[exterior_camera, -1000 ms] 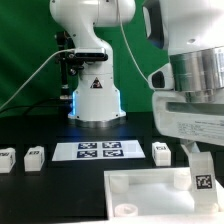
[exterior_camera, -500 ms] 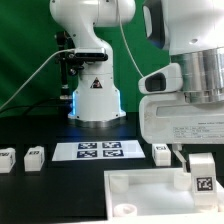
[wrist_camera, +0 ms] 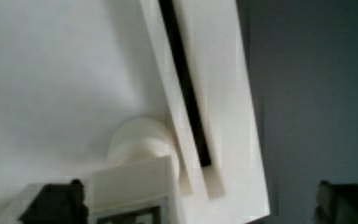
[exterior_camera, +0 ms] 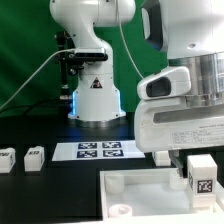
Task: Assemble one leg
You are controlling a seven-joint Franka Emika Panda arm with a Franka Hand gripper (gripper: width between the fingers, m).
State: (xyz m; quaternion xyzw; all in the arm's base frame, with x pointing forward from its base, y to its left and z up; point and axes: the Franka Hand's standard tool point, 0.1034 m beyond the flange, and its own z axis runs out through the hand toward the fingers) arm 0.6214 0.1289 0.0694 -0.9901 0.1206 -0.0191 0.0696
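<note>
A black desk (exterior_camera: pixel 40 195) fills the lower part of the exterior view. A white robot arm (exterior_camera: pixel 95 60) rises from its base at the back centre, and its bulky wrist end looms close to the camera on the exterior view's right. A large flat white plate (exterior_camera: pixel 150 190) lies on the desk in front, with a round socket (exterior_camera: pixel 121 209) at one near corner. Behind it the marker board (exterior_camera: pixel 100 151) lies flat. The hand (wrist_camera: pixel 202 203) hangs low over the plate's corner on the exterior view's right. In the wrist view its two dark fingertips (wrist_camera: pixel 60 200) stand wide apart, clamped on nothing. The leg (exterior_camera: pixel 203 182), a small white block with its tag facing the camera, stands upright at that corner under the hand. In the wrist view it sits between the fingertips, just beside one of them. Two spare blocks (exterior_camera: pixel 34 157) rest on the desk at the exterior view's left, well apart from the plate.
</note>
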